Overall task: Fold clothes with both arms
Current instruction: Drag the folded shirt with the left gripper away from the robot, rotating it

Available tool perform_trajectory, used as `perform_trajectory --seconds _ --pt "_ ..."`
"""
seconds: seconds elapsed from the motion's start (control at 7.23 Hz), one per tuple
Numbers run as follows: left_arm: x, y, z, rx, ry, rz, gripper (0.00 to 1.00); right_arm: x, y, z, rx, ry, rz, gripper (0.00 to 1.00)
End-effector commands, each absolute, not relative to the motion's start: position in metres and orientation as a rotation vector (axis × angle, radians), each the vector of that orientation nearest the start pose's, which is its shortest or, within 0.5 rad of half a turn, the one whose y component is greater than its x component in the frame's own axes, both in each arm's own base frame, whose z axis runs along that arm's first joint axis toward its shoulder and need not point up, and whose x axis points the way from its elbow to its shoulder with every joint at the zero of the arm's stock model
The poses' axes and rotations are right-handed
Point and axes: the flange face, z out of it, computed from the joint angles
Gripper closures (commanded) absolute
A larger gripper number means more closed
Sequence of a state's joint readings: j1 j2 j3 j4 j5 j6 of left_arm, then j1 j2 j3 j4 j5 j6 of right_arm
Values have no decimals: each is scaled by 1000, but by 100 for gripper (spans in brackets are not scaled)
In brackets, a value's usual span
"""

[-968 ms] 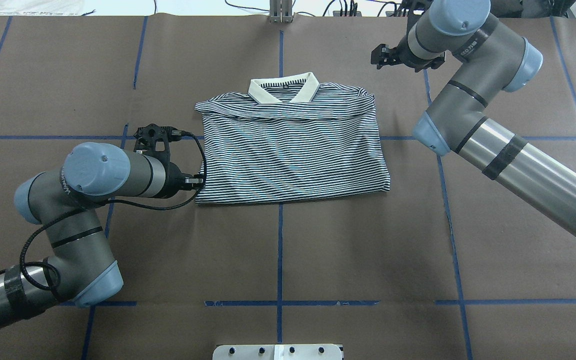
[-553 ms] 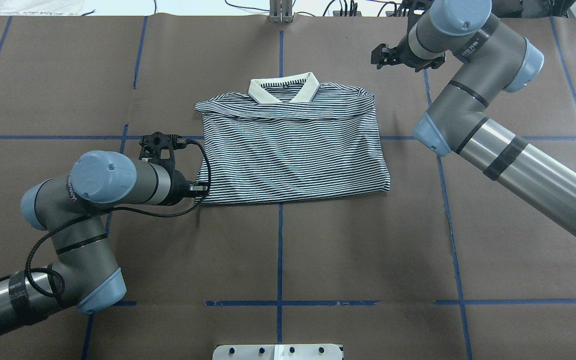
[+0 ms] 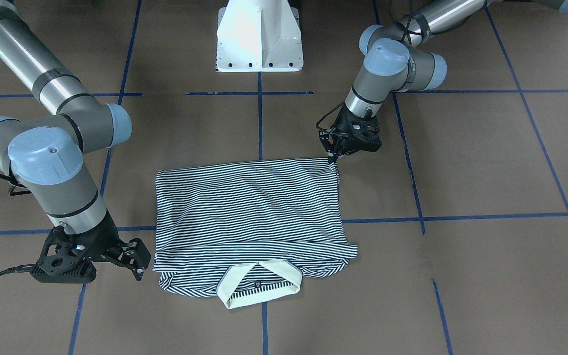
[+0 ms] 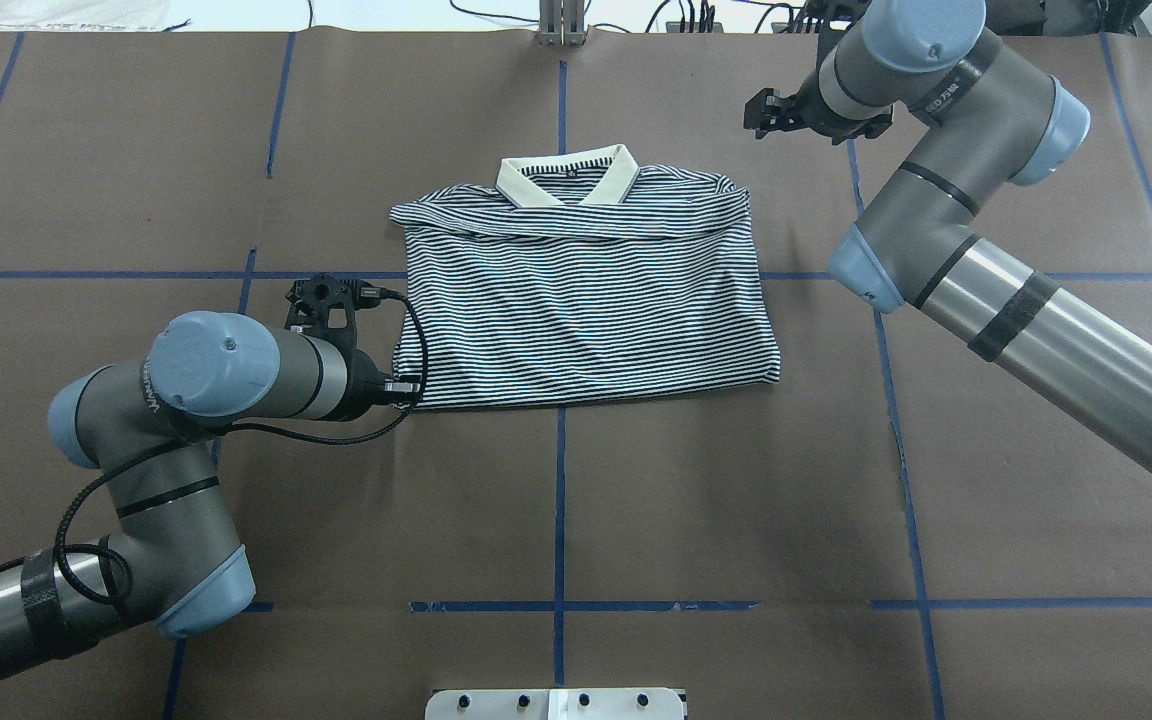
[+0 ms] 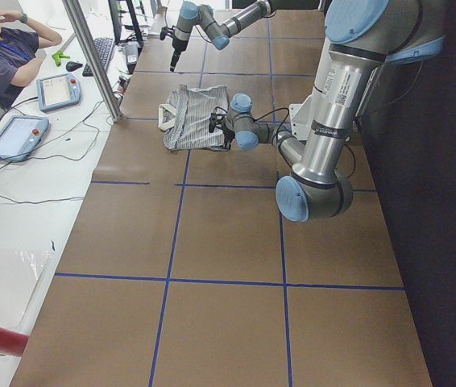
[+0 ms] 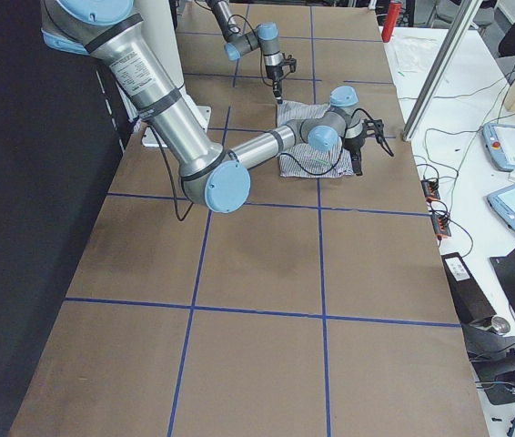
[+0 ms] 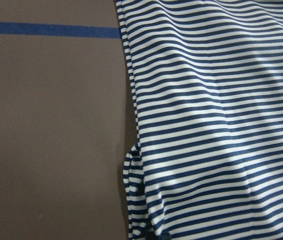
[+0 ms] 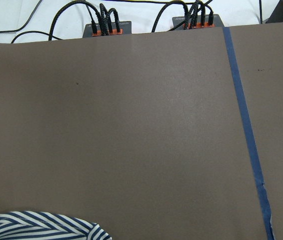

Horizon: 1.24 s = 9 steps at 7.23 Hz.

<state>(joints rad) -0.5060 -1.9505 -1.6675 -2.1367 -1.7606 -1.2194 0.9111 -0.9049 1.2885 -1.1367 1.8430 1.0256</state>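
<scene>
The striped polo shirt lies folded flat mid-table with its cream collar at the far edge. It also shows in the front view. My left gripper points down at the shirt's near-left corner. Its fingers look drawn together into one tip that touches the hem, and I cannot tell if cloth is pinched. The left wrist view shows the shirt close up. My right gripper hovers open just beyond the shirt's far-right shoulder, holding nothing.
Brown paper with blue tape lines covers the table. The white pedestal base stands on the robot's side. Cable plugs sit along the far edge. A seated person, tablets and a metal post are beyond it.
My left arm has edged slightly right and nearer, its gripper staying by the shirt's near-left corner. The right arm and the shirt have barely moved.
</scene>
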Motion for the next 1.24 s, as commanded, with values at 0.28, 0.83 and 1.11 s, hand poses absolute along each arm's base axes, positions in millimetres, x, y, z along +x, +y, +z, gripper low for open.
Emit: perform_trajectory --seconds 0.28,0.83,1.11 --pt "432 -491 377 422 887 -1 100 -384 -669 343 348 -779 237 0" --pt "402 -691 413 544 602 -127 100 -385 -669 342 348 -781 241 0" --pt "397 -734 418 577 595 -140 100 -384 -670 341 349 -782 243 0"
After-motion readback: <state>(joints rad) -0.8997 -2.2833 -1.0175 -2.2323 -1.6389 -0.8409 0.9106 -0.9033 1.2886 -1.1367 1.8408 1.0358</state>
